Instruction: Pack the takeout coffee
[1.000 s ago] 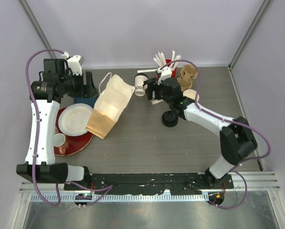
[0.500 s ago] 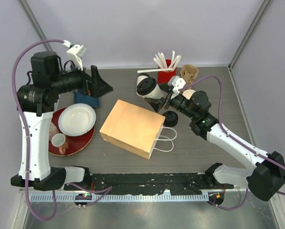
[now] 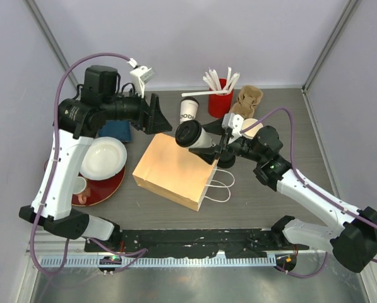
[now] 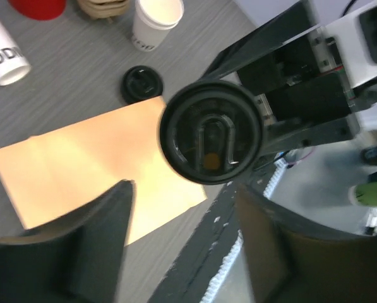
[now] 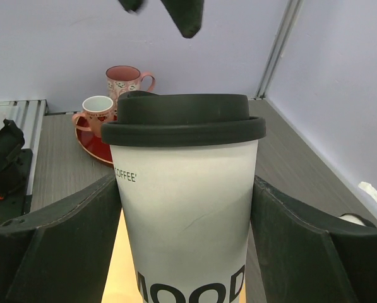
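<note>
Above the flat paper bag (image 3: 175,169), your right claw (image 3: 211,141) grips one lidded cup (image 3: 189,134) tipped sideways — lid aimed at the left claw (image 3: 165,120), spread and empty just beyond. The bag's handles (image 3: 220,187) face the right arm, the nearer one; the second cup (image 3: 188,115) stands behind on the table (image 3: 270,208).

Robotics lab cell for sure: blank pale walls (image 3: 175,38), metal frame posts (image 3: 327,44) at 11 and 1 o'clock, left arm (image 3: 55,177) and right arm (image 3: 314,199) bolted to a rail (image 3: 365,240) at 6 o'clock.
</note>
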Robot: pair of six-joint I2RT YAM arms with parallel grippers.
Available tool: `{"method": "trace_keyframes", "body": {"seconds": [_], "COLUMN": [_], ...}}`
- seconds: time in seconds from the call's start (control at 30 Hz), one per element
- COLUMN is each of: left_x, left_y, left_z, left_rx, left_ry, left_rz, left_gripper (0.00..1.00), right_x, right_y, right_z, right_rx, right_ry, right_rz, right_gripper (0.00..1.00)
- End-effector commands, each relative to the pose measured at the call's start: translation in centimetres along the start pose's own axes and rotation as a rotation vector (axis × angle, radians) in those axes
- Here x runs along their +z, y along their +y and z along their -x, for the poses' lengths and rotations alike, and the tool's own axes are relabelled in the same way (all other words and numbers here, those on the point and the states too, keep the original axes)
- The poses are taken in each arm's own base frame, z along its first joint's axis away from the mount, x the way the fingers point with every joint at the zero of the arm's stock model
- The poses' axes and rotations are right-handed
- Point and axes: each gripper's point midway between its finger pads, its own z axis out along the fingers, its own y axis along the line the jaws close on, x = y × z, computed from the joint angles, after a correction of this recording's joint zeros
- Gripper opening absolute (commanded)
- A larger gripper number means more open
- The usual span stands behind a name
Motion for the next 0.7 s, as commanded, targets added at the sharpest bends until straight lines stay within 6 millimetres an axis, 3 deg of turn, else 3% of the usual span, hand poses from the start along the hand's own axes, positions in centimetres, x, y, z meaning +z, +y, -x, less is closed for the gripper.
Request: {"method": "trace_keyframes", "body": {"seconds": [0.0, 0.03, 0.1, 0.17, 0.2, 0.33, 0.57, 0.67], "left_x": [0.5, 0.2, -0.3, -1.3, -2.1, -2.3, -2.0, -1.3], "left_y": [1.4, 0.8, 0.0, -0.5, -1.0, -2.1, -4.2, -3.8], "left_z": [-0.6, -0.7, -0.6, -0.5, -1.2, -3.9, -6.7, -6.9], "left_rx": [0.027, 0.087, 0.304, 0.440, 0.477, 0.706, 0.848, 0.877], "left_ry": [0.024, 0.024, 0.007, -0.019, 0.023, 0.101, 0.161, 0.175], "left_rz": [0.050, 0.024, -0.031, -0.036, -0.051, -0.200, -0.361, -0.369], "left_gripper": [0.56, 0.49, 0.46, 0.47, 0.48, 0.56, 0.55, 0.55], "right_x": [0.0, 0.1, 0.3, 0.7, 0.8, 1.1, 1.4, 1.5], "right_y": [1.0, 1.1, 1.8, 2.0, 2.3, 2.5, 2.4, 2.6], "right_z": [2.4, 2.2, 2.0, 1.9, 1.6, 1.8, 1.6, 1.8], "right_rx": [-0.026, -0.024, -0.011, 0.005, 0.016, 0.038, 0.044, 0.064], "right_ry": [-0.085, -0.083, -0.066, -0.048, -0.038, -0.041, -0.042, -0.051], "right_rz": [0.046, 0.056, 0.102, 0.132, 0.156, 0.179, 0.182, 0.189], "right_gripper": [0.62, 0.62, 0.63, 0.62, 0.62, 0.62, 0.59, 0.59]}}
